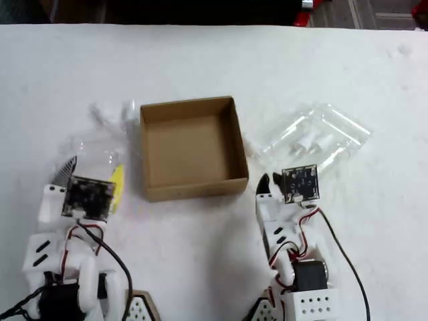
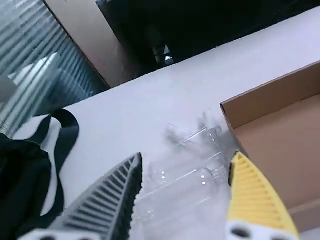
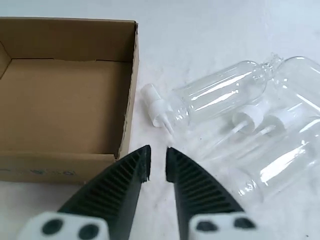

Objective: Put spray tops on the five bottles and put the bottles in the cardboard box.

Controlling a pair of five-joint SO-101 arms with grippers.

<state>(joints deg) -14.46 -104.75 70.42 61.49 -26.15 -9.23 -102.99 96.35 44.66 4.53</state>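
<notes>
- Lower left of the high view: left pincer point(image 1: 92, 170) with one grey and one yellow finger, spread wide and released, nothing held, poised above clear plastic bottles point(image 2: 190, 182) lying on the white tabletop point(image 1: 200, 60) just left of the box; hard to tell whether capped.
- Centre: shallow square brown cardboard box point(image 1: 194, 189), open-topped, holding nothing; none of the bottles inside yet.
- Just right of the box's lower right corner: right pincer point(image 3: 158, 150) with black fingers, barely parted, grasping nothing.
- Right of centre, a little higher: heap of more clear bottles point(image 1: 314, 140) lying crosswise and touching, with white spray tops point(image 3: 157, 110) lying loose among them.
- Likely trouble from here: slick round bottles rolling away or squirting out of a closing pincer; neighbours in the heap knocked aside on approach; the light box shoved along by a bottle catching its wall.
</notes>
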